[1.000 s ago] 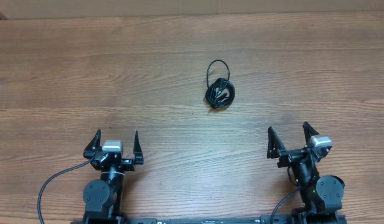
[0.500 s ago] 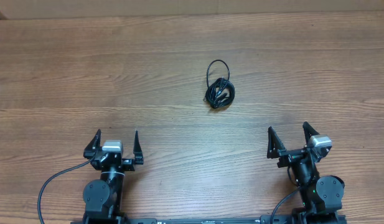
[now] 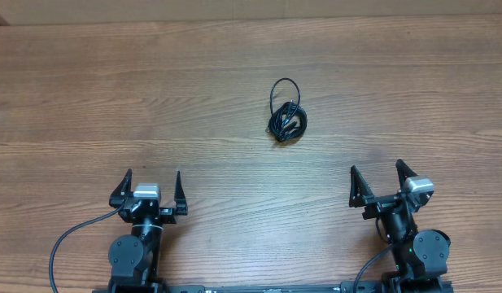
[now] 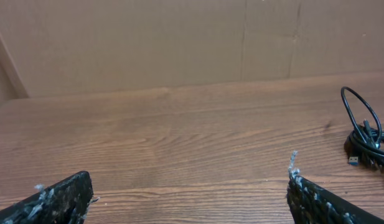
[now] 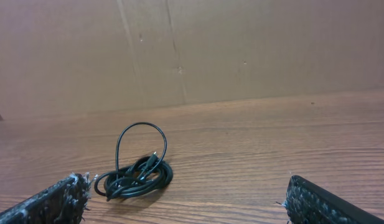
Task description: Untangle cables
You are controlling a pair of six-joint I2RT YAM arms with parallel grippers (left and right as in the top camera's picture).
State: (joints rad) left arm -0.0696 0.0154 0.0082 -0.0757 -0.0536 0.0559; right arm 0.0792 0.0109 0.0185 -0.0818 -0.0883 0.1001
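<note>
The cables [image 3: 286, 114] lie as one small black knotted bundle on the wooden table [image 3: 112, 98], a little right of centre, with one loop sticking out toward the far edge. In the right wrist view the bundle [image 5: 137, 174] sits ahead and to the left. At the right edge of the left wrist view the same cables [image 4: 366, 134] show a silver-tipped plug. My left gripper [image 3: 150, 188] is open near the front left, far from the bundle. Front right, my right gripper [image 3: 378, 182] is open too. Nothing is between either pair of fingers.
A brown cardboard wall [image 5: 241, 50] stands along the table's far edge. Each arm's thick black cable [image 3: 67, 240] trails by its base at the front edge.
</note>
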